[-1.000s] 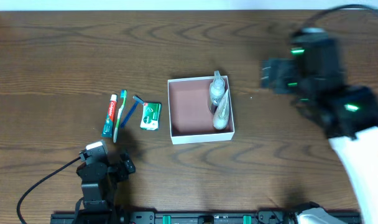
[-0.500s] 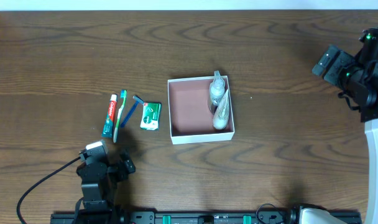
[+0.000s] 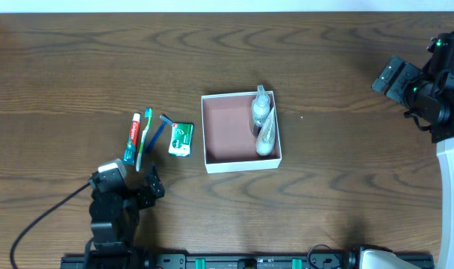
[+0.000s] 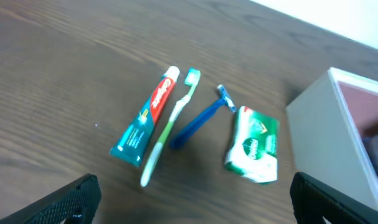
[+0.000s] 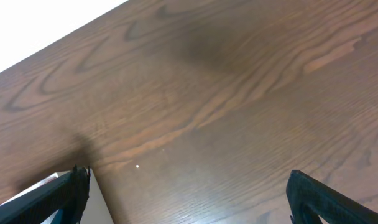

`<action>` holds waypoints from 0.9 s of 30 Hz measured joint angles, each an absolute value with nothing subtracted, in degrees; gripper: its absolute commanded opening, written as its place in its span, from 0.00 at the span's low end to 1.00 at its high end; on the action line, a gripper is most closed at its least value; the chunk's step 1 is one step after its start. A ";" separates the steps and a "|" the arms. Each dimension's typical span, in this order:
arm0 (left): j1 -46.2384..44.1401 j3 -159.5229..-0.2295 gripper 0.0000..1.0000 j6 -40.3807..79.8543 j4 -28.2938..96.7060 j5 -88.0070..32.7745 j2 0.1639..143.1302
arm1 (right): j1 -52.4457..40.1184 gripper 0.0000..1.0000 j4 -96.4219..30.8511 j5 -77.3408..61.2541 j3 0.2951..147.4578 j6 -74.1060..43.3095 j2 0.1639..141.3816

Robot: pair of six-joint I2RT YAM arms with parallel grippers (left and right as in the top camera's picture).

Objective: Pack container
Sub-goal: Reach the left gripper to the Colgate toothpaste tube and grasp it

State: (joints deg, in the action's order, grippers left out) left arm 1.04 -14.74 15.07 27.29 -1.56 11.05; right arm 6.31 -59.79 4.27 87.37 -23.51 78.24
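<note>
The toothpaste reads Colgate, but lettering on the soap packet (image 4: 254, 144) is too blurred to read; both lie just ahead of the left gripper (image 4: 204, 202), its fingers spread wide and empty. Beyond them, mid-table, sits the container (image 3: 242, 163) holding pale bottles (image 3: 262, 123). Well apart, at the far right, the right gripper (image 5: 192, 199) hangs equally spread and empty.

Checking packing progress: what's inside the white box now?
Inside the container, two pale bottles lie along its right wall; the pinkish floor beside them is bare. Anything beneath the bottles is covered.
</note>
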 measured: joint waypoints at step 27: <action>6.26 -68.51 0.88 0.69 44.23 4.32 98.06 | 6.52 0.99 -59.79 4.05 87.37 -23.51 78.30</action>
